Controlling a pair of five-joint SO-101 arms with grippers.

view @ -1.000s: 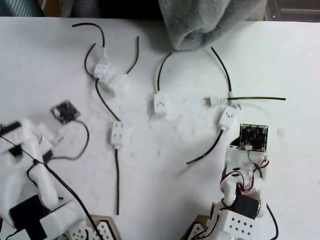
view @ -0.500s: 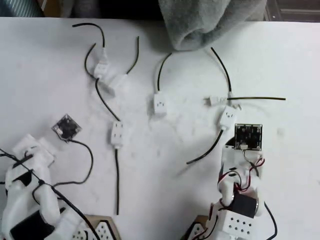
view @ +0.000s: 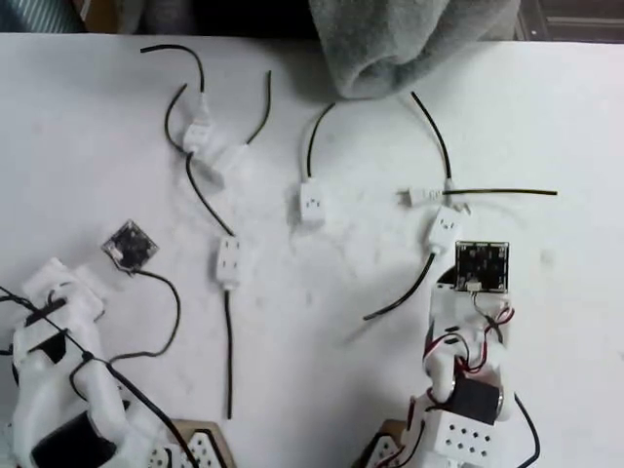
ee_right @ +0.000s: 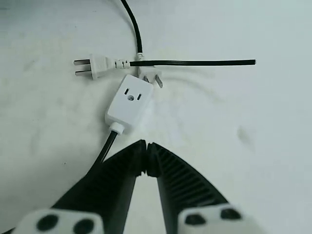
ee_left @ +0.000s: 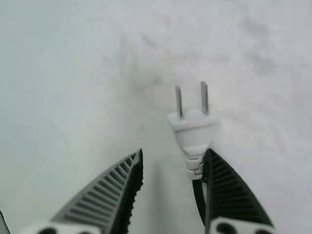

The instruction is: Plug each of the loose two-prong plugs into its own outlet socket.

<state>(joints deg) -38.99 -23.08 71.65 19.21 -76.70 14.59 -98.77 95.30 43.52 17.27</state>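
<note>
Plugs lie unplugged: in the high view, a loose plug (view: 421, 196) sits right of centre, just above a socket (view: 444, 229). Left wrist view: the left gripper (ee_left: 174, 153) stands open, a second plug (ee_left: 192, 129) beside one fingertip. Grasping looks to be the step in hand, and it calls for centring on that plug before closing. Right wrist view: the right gripper (ee_right: 146, 146) is pinched closed, empty, near that socket.

Plug (ee_left: 192, 129): glossy white plastic, bare metal prongs. Counter (ee_left: 68, 68): matt white, slightly scuffed. Left tool (ee_left: 174, 156) pads (ee_left: 117, 190): black, ribbed, matt. Cloth (view: 409, 44): grey, fuzzy. Cord (ee_right: 195, 62): smooth black.
</note>
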